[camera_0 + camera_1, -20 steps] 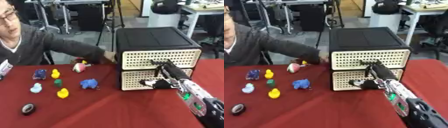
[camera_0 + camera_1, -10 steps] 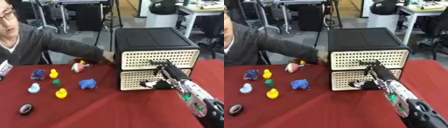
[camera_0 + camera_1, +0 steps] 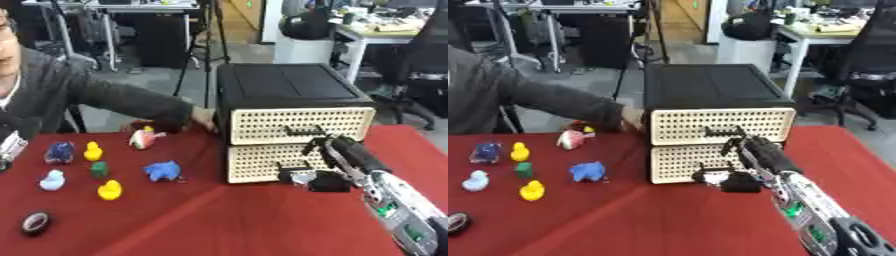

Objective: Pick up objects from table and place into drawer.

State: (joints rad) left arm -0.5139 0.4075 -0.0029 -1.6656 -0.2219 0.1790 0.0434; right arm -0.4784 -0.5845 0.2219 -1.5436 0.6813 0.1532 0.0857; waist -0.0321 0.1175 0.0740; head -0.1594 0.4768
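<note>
Red tabletop [image 3: 219, 220] in the left eye view; cream-fronted black drawer unit [image 3: 293, 122] at centre. Right robot hand [image 3: 325, 177] sits at the lower drawer [image 3: 267, 162], fingers curled just below the upper drawer's handle, though whether they grip it I cannot tell. Handle runs left-right, directly ahead of the hand. Both drawers look shut, so judged step: pull the lower one toward the robot. Toys lie well apart to the hand's left: blue toy [image 3: 163, 170], yellow duck [image 3: 109, 190], green piece [image 3: 99, 169], light-blue duck [image 3: 52, 180], tape roll [image 3: 35, 223]. A person's hand [image 3: 203, 121] touches the unit's left side.

Right eye view: same layout, right robot hand [image 3: 741, 181] hard against the lower drawer front, blue toy [image 3: 586, 171] nearest of the toys but still well to the left. Left hand shows only partly, at the left edge of the left eye view, so the right arm is the only one near.
</note>
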